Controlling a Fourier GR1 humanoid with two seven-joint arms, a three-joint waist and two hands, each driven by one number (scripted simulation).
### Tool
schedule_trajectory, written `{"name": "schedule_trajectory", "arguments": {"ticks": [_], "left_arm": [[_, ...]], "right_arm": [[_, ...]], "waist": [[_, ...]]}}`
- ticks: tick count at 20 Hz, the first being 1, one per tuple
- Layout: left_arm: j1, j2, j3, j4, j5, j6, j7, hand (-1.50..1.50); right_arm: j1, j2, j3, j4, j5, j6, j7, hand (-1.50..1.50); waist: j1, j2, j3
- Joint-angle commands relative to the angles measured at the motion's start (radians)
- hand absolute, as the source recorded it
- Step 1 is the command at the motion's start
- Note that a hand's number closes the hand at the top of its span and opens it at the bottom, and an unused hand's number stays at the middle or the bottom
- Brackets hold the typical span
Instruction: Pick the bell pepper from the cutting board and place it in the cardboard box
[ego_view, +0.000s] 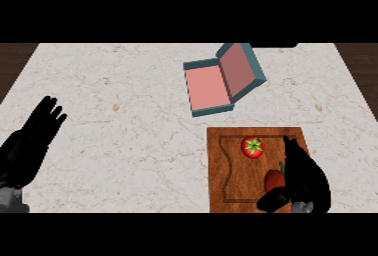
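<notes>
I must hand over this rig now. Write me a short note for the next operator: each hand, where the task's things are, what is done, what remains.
Left hand: open, fingers straight, resting at the left edge of the counter, holding nothing.
Right hand: over the right side of the cutting board, against a red item that it partly hides; grasp cannot be confirmed.
A red vegetable with a green stem lies free on the board's far part.
Box: open, farther back on the counter, nothing visible inside.
Done: right hand has reached the board.
Left: secure the pepper, lift it, carry it to the box, release it inside.
</notes>
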Motion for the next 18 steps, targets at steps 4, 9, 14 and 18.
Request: {"name": "schedule_trajectory", "arguments": {"ticks": [4, 9, 14, 18], "left_arm": [[0.002, -0.026, -0.002, 0.0, -0.036, -0.002, -0.002, 0.0], [-0.064, -0.023, 0.032, 0.031, -0.013, -0.016, 0.037, 0.0], [-0.008, -0.082, -0.016, -0.027, -0.078, 0.012, 0.035, 0.0], [-0.043, -0.034, 0.064, -0.028, -0.019, -0.052, 0.09, 0.0]], "right_arm": [[-0.074, 0.07, -0.045, 0.075, 0.007, 0.111, 0.14, -1.5], [0.028, 0.055, -0.048, 0.064, 0.022, 0.103, 0.066, -1.5], [0.009, 0.098, -0.057, 0.145, 0.071, 0.059, 0.029, -1.5], [0.006, 0.089, -0.099, 0.107, 0.066, 0.105, 0.01, -1.5]], "waist": [[0.001, 0.001, 0.0], [-0.006, 0.0, 0.0], [-0.001, 0.0, 0.001], [-0.001, 0.0, 0.001]]}}
